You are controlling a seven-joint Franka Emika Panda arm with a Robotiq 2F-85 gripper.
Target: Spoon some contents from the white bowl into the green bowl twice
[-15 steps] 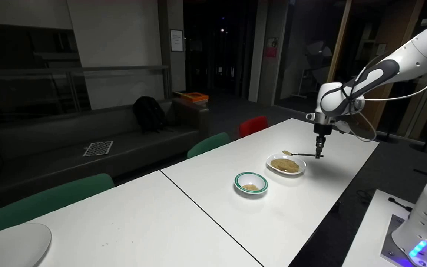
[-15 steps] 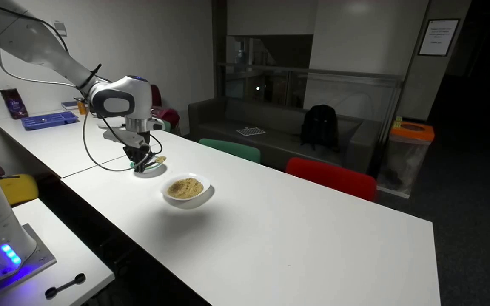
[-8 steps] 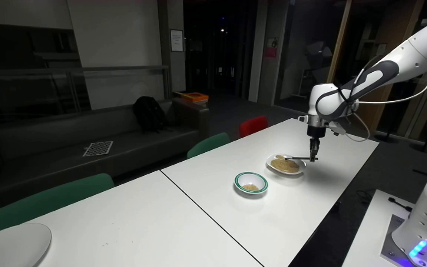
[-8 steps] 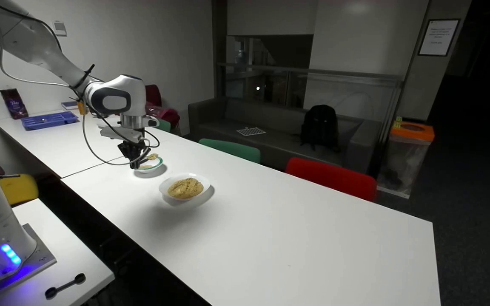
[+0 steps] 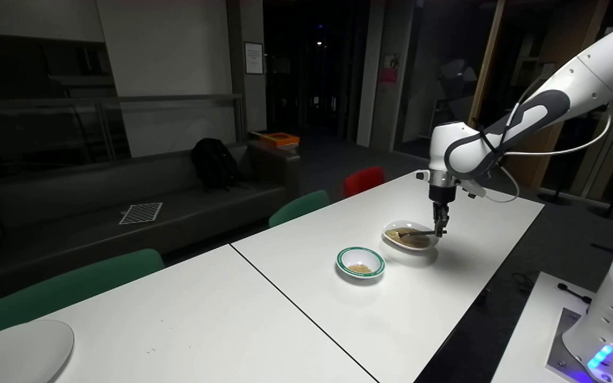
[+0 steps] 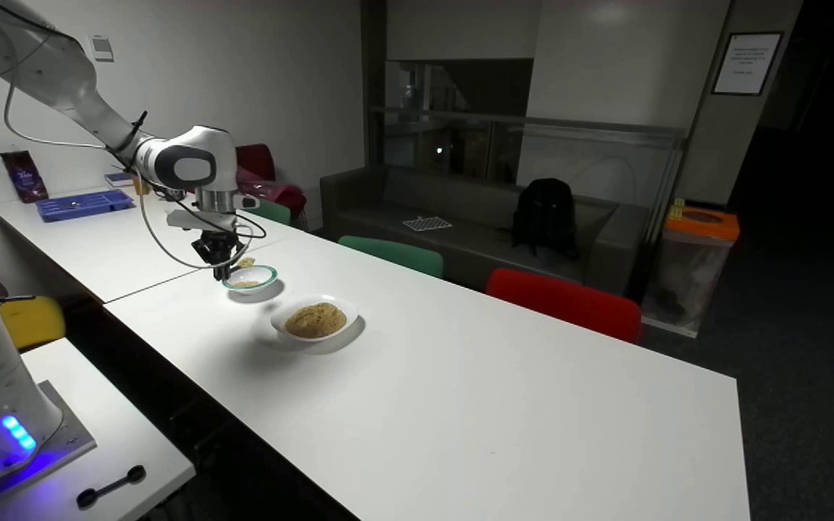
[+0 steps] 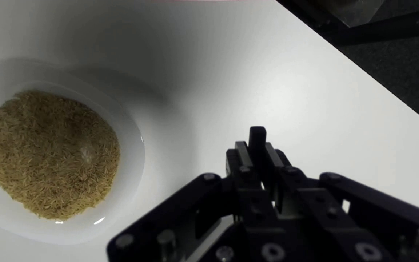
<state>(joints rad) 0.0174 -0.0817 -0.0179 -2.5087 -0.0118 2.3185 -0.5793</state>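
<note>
End effector (image 5: 439, 232) clamped on spoon (image 5: 421, 233), white bowl (image 7: 132, 153) and green bowl (image 5: 359, 257) inset from table edge (image 5: 481, 279), broad tabletop (image 6: 533, 405) either side

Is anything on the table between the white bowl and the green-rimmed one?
Nothing, just bare tabletop between the white bowl and the green-rimmed bowl, in both exterior views.

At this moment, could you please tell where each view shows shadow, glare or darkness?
Wrist view: a bright glare patch on the table, a shadow beside the white bowl, the gripper almost black; both exterior views: the sofa dim, a soft shadow near the white bowl, the robot base partly lit blue.
</note>
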